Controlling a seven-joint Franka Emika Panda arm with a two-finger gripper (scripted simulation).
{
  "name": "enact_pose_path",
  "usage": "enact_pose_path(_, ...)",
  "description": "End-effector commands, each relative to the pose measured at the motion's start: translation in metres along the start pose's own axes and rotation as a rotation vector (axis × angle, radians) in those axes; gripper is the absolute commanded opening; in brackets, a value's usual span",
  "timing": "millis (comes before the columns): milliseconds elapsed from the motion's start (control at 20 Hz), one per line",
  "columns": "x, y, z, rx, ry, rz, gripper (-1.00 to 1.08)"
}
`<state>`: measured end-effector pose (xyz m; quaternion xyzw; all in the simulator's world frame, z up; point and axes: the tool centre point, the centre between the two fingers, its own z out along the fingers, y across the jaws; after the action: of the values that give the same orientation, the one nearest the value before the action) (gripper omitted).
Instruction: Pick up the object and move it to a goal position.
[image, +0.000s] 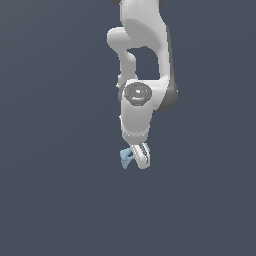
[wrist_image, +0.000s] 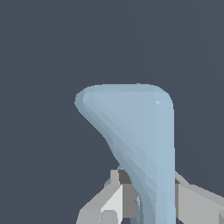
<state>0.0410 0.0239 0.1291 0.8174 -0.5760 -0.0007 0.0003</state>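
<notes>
The object is pale blue, and only parts of it show in the exterior view, poking out on both sides of the fingers, mostly on the exterior view's left. My gripper hangs from the white arm with its fingers closed around the object. In the wrist view the object fills the middle as a broad pale blue flared corner rising from between the two grey fingers. My gripper is shut on it. The object's central hole is hidden.
The white arm comes down from the top of the exterior view. Behind everything lies a plain dark grey-blue surface with no other objects or edges in sight.
</notes>
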Motion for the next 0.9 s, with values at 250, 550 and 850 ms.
enact_pose_path(250,-0.010,0.015,-0.061,0.001,-0.001,0.000,-1.00)
enact_pose_path(550,-0.022,0.032,-0.130,0.001,0.000,0.001,-1.00)
enact_pose_path(850,-0.034,0.049,-0.201,0.001,0.001,0.002,-1.00)
